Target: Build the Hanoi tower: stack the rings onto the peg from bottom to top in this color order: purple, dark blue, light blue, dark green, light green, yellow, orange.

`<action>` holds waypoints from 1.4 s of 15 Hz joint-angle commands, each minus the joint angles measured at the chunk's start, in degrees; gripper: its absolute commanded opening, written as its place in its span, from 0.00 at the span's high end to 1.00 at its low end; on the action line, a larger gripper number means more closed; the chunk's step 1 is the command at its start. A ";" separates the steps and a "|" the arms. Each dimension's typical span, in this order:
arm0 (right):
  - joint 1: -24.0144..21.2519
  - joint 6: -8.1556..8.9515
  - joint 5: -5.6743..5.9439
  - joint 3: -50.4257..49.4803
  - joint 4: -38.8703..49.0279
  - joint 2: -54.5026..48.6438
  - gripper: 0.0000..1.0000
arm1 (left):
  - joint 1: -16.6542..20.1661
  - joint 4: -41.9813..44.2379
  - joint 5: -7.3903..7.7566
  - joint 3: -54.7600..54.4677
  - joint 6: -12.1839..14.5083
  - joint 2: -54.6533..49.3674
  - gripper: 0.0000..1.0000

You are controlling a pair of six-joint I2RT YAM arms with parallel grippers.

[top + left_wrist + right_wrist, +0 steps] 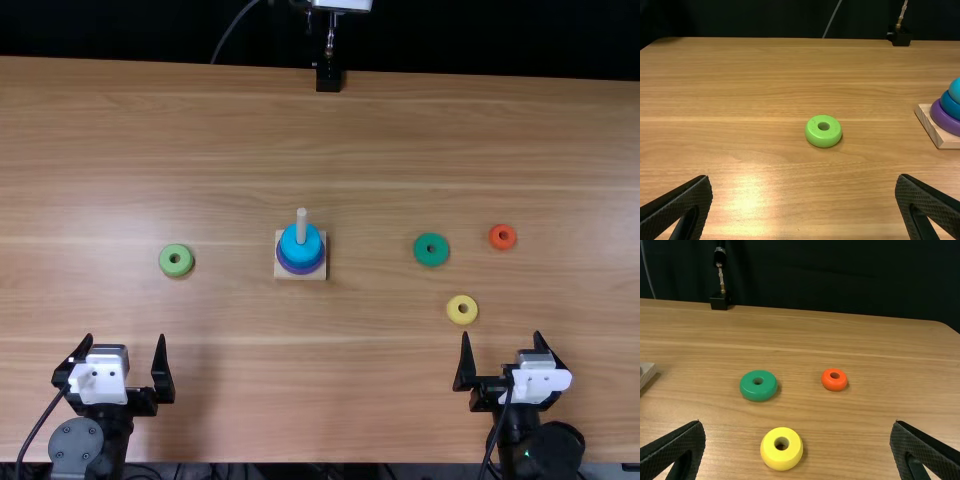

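Observation:
My left gripper (126,362) stands open near the table's front left, short of the light green ring (176,261). Open too is my right gripper (502,360), just nearer the front edge than the yellow ring (462,310). The peg (301,226) rises from its square wooden base (284,273); around it sit purple (301,268), dark blue and light blue (301,247) rings. Right of it lie the dark green ring (431,250) and orange ring (503,237). In the left wrist view, my left gripper (804,202) has nothing between its fingers; likewise my right gripper (796,447) in its own view.
A black stand (328,78) with a metal stem is at the table's far edge, behind the peg. The wooden table (380,150) extends on both sides of the tower base.

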 commanded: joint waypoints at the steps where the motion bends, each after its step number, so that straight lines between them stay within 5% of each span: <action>1: -0.32 -0.07 -0.30 -3.20 -3.97 -0.73 0.00 | 0.35 -4.58 -0.40 -6.00 0.20 -0.67 0.00; 7: -0.41 0.46 -0.09 -3.28 -3.76 -0.56 0.00 | 0.35 -4.58 -0.40 -6.00 0.20 -0.67 0.00; 11: -6.21 0.99 -0.30 6.47 0.35 4.28 0.00 | 0.35 -4.58 -0.40 -6.00 0.20 -0.67 0.00; 17: -0.41 0.67 0.02 37.58 -1.02 36.53 0.00 | 0.35 -4.58 -0.40 -6.00 0.20 -0.67 0.00; 21: 8.46 0.88 0.13 57.01 -17.58 58.24 0.00 | 0.35 -4.58 -0.40 -6.00 0.20 -0.67 0.00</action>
